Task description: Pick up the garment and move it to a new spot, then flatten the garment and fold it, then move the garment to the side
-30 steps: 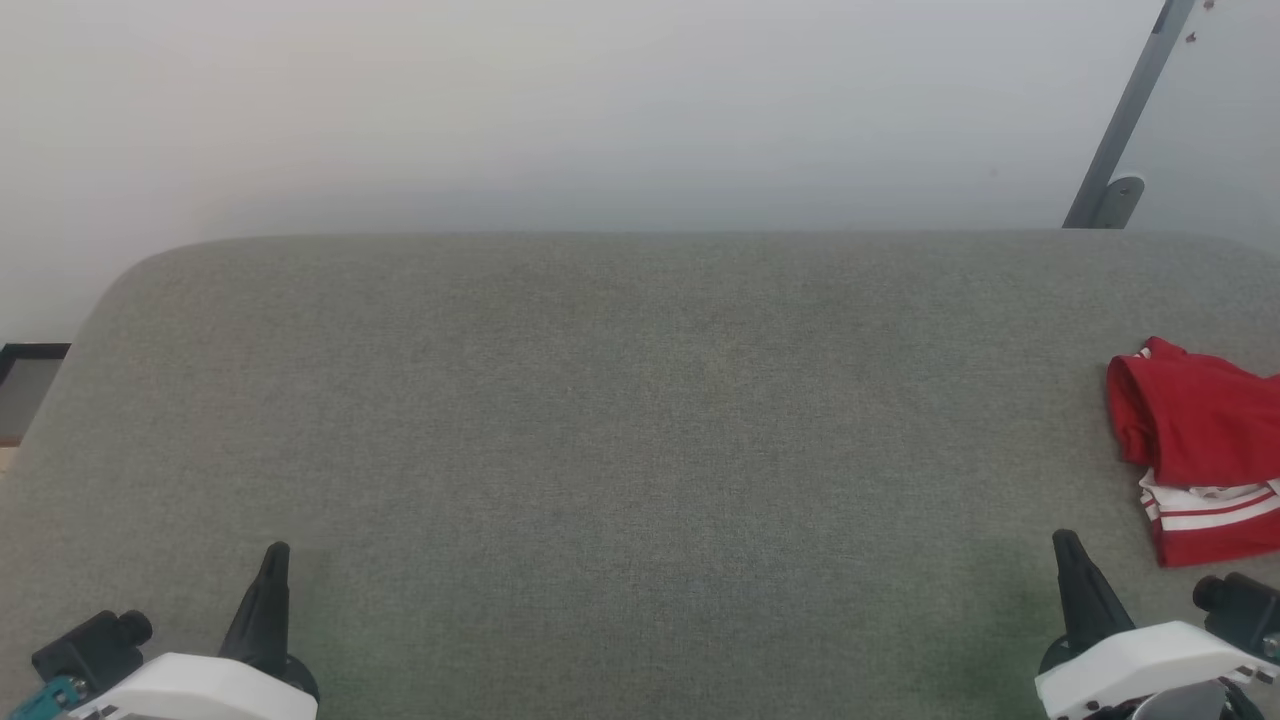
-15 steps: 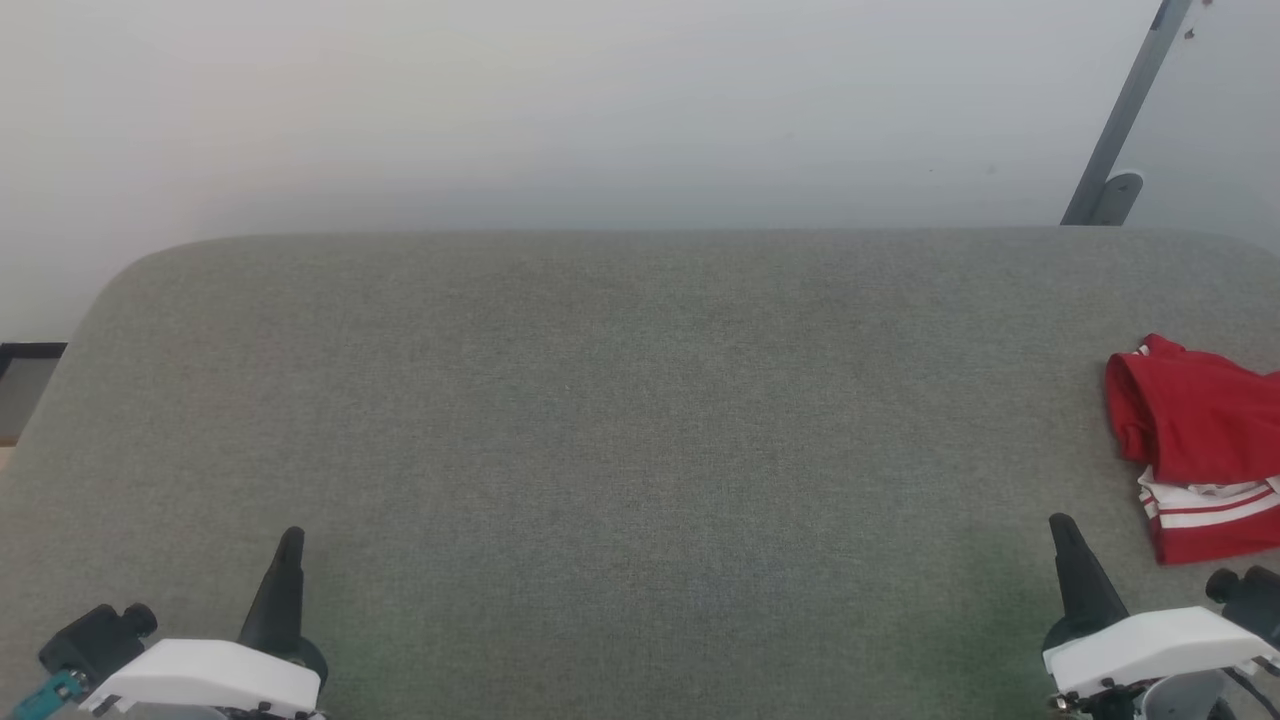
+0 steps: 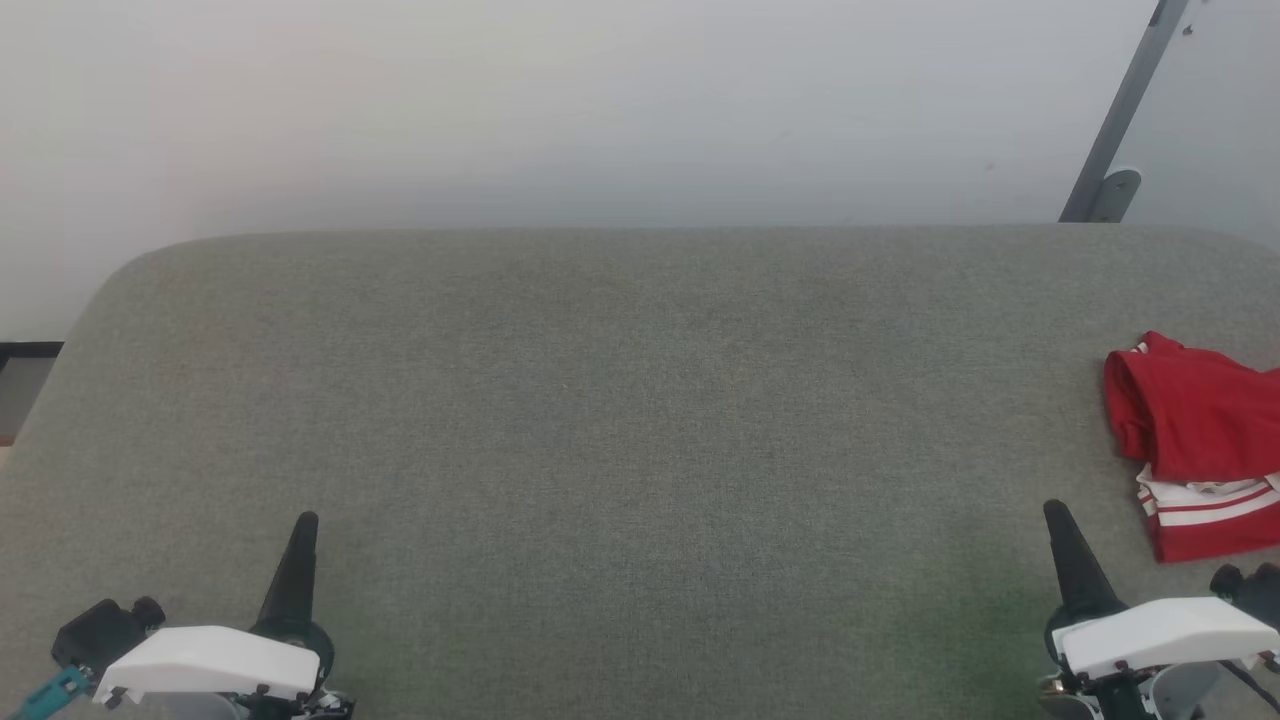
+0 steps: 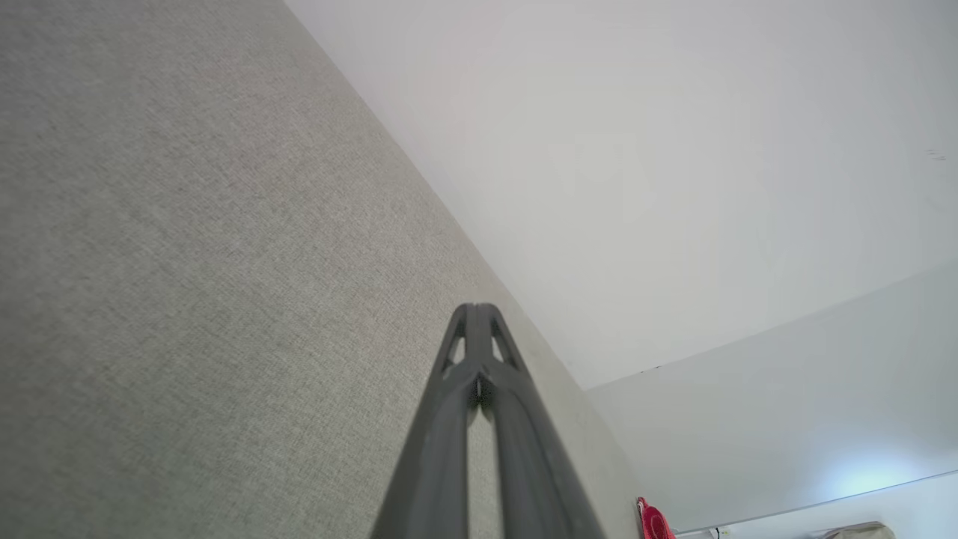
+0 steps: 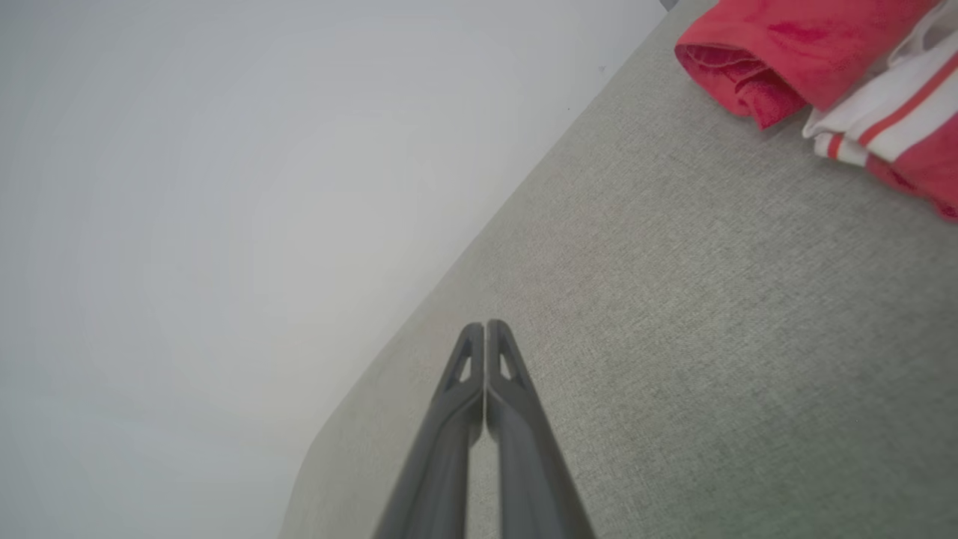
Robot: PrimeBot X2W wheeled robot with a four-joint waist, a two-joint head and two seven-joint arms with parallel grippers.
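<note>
At the far left of the head view, well out to the left of the left gripper [image 3: 303, 522], a dark-framed strip [image 3: 28, 350] is cut by the picture's edge; too little shows to say what it is.

The left gripper sits low over the grey fabric surface [image 3: 640, 400], the parts below its white housing clipped by the bottom edge. In the left wrist view its two fingers meet at the tips with nothing between them (whether they touch the fabric cannot be told). Far ahead of it and to its right in that view, a sliver of the garment [image 4: 653, 522] peeps over the bottom edge. Beside that, a pale beige shape [image 4: 855, 531] is cropped so hard that neither its kind nor anything in it can be made out.

The right gripper [image 3: 1053, 512] is likewise partly cut off below. The right wrist view shows its fingers pressed together and empty.

The garment [image 3: 1190, 420] lies on the fabric ahead of the right gripper and to its right, near but apart. It is bunched over itself, so only red cloth and a white band with red stripes show (the head view's right edge slices off the rest).

Beyond it a grey metal bar [image 3: 1125, 100] leans against the wall [image 3: 600, 100], its top out of frame.
</note>
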